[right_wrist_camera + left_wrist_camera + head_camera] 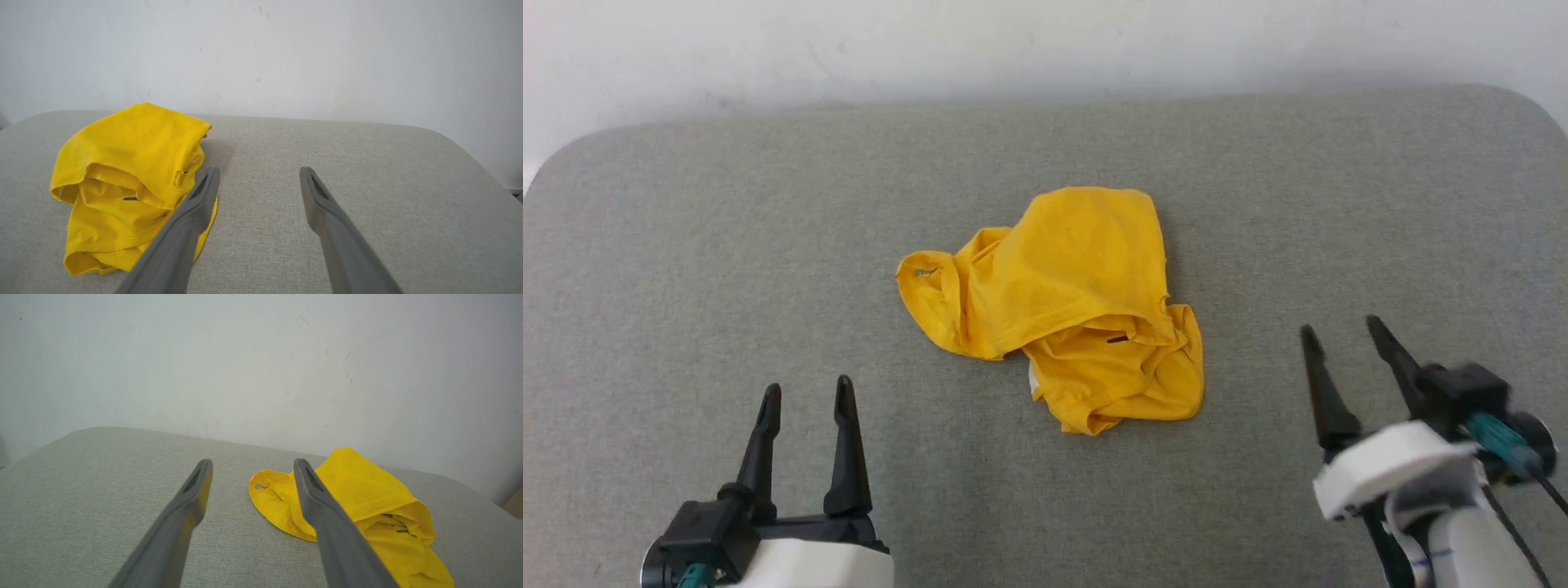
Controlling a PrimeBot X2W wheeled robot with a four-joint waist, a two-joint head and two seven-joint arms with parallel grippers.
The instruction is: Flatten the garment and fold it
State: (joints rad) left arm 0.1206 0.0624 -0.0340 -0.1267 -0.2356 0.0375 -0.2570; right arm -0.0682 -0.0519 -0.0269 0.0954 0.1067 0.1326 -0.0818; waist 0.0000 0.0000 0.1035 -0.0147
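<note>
Head view is showing the garment (1062,310) lying crumpled beyond the left gripper (808,384) and right gripper (1341,326), jaws apart and empty; flattening and folding are both waiting.

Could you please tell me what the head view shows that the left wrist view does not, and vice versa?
Head view: the right gripper, open, to the shirt's right, and the crumpled shirt's whole outline. Left wrist view: a tall stretch of scuffed wall behind the pad. Both: the shirt lying on the grey pad, and the open left gripper clear of it.
</note>
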